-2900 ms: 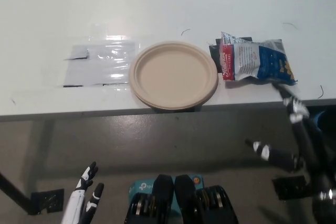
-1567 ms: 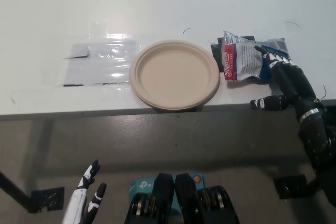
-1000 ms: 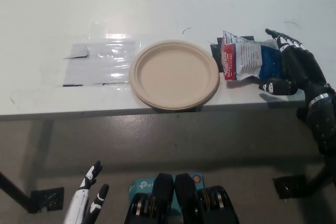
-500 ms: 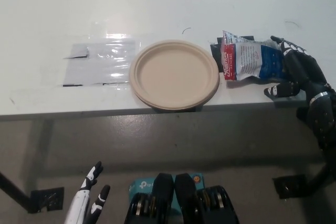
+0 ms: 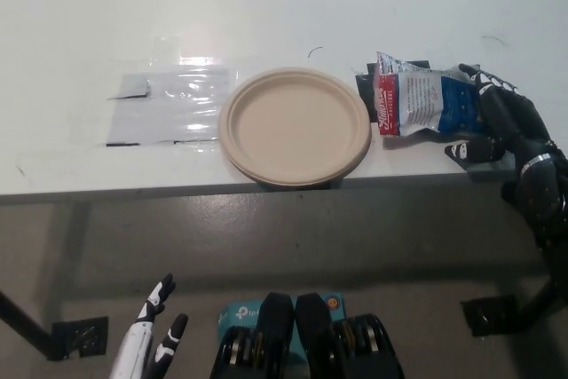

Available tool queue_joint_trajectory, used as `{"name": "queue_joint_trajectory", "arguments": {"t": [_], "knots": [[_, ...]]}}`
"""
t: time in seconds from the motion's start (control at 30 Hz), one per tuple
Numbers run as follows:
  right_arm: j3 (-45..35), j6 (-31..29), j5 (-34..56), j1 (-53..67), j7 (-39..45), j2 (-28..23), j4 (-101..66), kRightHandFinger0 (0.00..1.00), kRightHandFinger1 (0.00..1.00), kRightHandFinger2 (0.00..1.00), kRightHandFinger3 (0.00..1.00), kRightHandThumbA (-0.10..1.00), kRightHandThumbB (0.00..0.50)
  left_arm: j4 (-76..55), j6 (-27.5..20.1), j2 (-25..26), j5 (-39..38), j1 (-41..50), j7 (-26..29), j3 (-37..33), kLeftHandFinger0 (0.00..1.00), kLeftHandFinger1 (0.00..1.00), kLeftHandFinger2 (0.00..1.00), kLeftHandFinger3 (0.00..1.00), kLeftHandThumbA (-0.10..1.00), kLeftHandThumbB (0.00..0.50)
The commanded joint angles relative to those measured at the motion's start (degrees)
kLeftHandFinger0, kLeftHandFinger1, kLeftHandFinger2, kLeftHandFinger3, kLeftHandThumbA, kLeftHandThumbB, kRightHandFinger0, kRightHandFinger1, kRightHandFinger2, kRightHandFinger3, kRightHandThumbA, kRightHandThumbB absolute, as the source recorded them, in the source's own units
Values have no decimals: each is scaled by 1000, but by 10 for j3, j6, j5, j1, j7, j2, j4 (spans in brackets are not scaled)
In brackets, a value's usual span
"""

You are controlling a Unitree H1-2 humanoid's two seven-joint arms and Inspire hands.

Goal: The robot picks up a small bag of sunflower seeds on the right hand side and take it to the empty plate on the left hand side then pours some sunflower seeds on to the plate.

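The small crinkly bag of sunflower seeds (image 5: 426,104), white and blue with a red strip at one end, lies flat on the white table (image 5: 284,6) near the front edge. There is only the head view to go by. The bag's long side runs left to right across the table, and its red end points at the round tan paper plate (image 5: 295,127). The plate is empty and sits just beside the bag, on the bag's left, with a small gap between them.

The black right hand (image 5: 499,122) is at the bag's far right end. Its fingers (image 5: 484,86) are spread apart and wrap around that end from above, while one more finger sits low at the front edge. I think the hand touches the bag but does not squeeze it tight yet, and the bag is not lifted. So the bag lies straight to the left of this hand, and the plate is further left along the same line.

The white left hand (image 5: 151,343) rests in front of the table's near edge at the lower left, holding nothing, with fingers apart. The right hand is much nearer to the bag.

A clear shiny plastic sheet (image 5: 169,108) lies flat left of the plate.
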Motion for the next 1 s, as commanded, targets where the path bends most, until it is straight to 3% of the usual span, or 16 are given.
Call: {"name": "queue_joint_trajectory", "arguments": {"t": [0.0,0.17,0.4,0.97], "knots": [[4,-16,1,-42,-23,-2,-9,1000,1000,1000,1000,1000,250,-8,-7,4,5,3,6,-1,1000,1000,1000,1000,1000,151],[5,-13,5,-48,-24,1,-8,1000,1000,1000,1000,1000,234,-10,-10,4,4,3,6,-1,1000,1000,1000,1000,1000,151],[12,-20,5,-60,-33,1,14,1000,1000,1000,1000,1000,260,-13,-9,4,8,3,6,-2,1000,1000,1000,1000,1000,137],[34,-36,2,-88,-60,8,106,1000,1000,1000,1000,1000,251,-13,-12,3,9,4,8,-2,1000,1000,1000,1000,1000,135]]}}
